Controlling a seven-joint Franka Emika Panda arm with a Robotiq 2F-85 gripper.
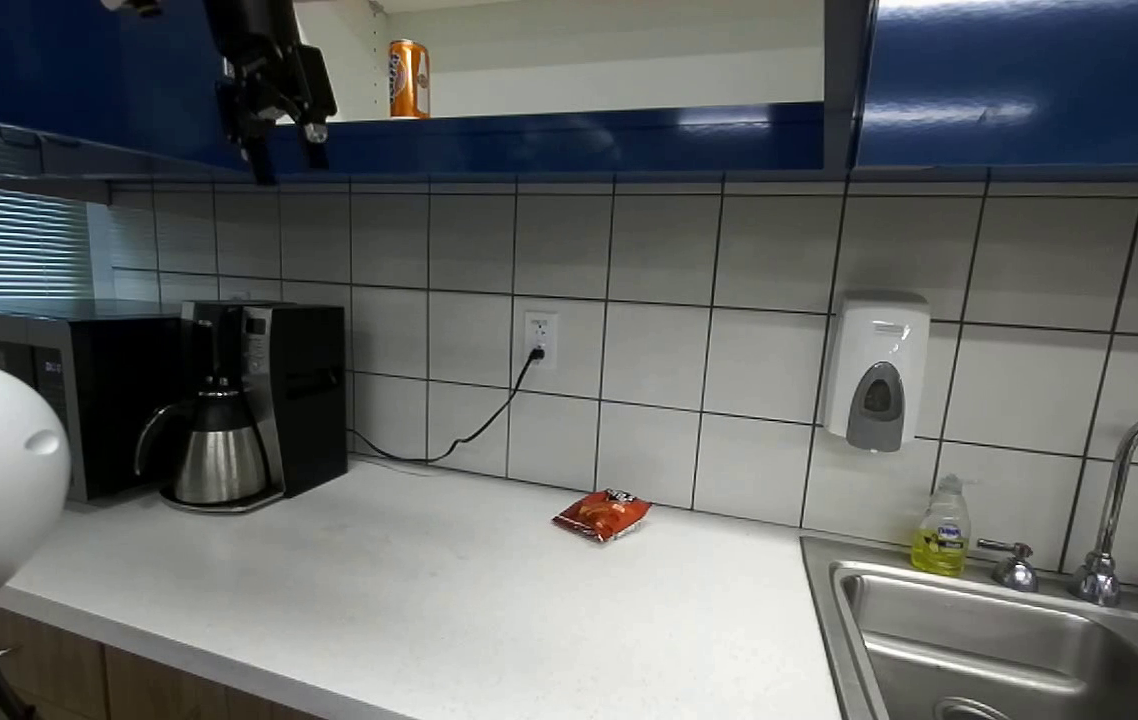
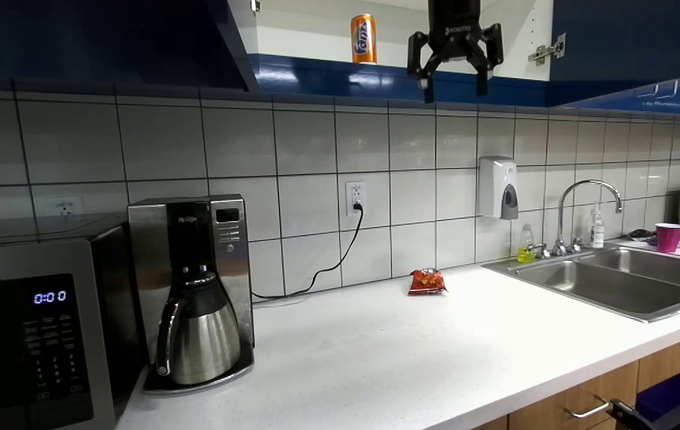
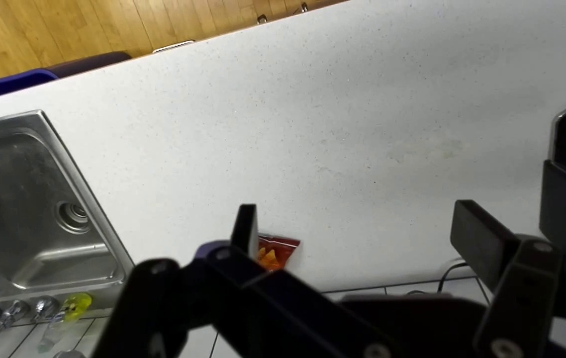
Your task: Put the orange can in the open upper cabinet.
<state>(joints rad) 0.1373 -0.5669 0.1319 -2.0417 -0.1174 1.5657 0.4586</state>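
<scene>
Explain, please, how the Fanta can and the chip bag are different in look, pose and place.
The Fanta can is a smooth orange cylinder, while the chip bag is a wrinkled red packet. The can stands upright; the bag lies down. The can is inside the open upper cabinet, whereas the bag is on the counter below. Both carry printed designs, and the claw holds neither.

Cabinet [image 1: 629,75] free beside orange can [image 1: 409,82], depth unclear, packet [image 1: 601,516] on counter [image 1: 429,590]
</scene>
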